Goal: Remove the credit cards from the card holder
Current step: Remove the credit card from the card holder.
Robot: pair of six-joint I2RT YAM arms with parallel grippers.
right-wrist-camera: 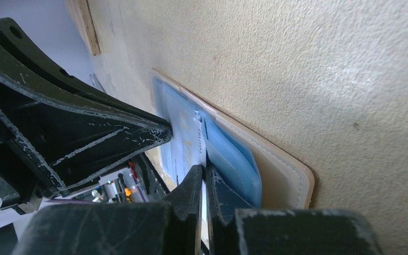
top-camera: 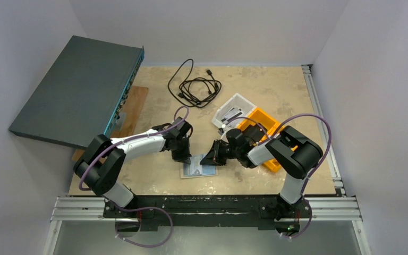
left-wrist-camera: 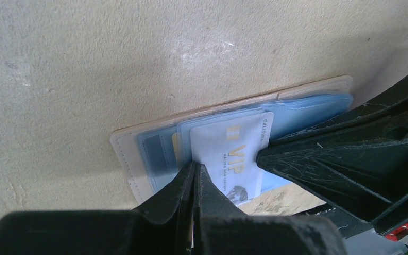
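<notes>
The card holder point(top-camera: 197, 170) lies open on the table, cream-beige outside point(left-wrist-camera: 130, 154) with blue-grey pockets point(right-wrist-camera: 234, 159). A white credit card point(left-wrist-camera: 234, 151) marked VIP sticks partly out of a pocket. My left gripper point(top-camera: 183, 158) is shut, its tips point(left-wrist-camera: 194, 169) pressing on the holder's pockets at the card's left edge. My right gripper point(top-camera: 211, 159) comes in from the right and is shut on the white card's edge point(right-wrist-camera: 204, 171). The holder's right half is partly hidden under the right gripper's fingers point(left-wrist-camera: 324, 159).
An orange bin point(top-camera: 268, 159) and a white tray point(top-camera: 232, 110) stand behind the right arm. A coiled black cable point(top-camera: 194, 85) lies at the back. A dark flat box point(top-camera: 77, 90) leans at the left over a wooden board point(top-camera: 133, 109).
</notes>
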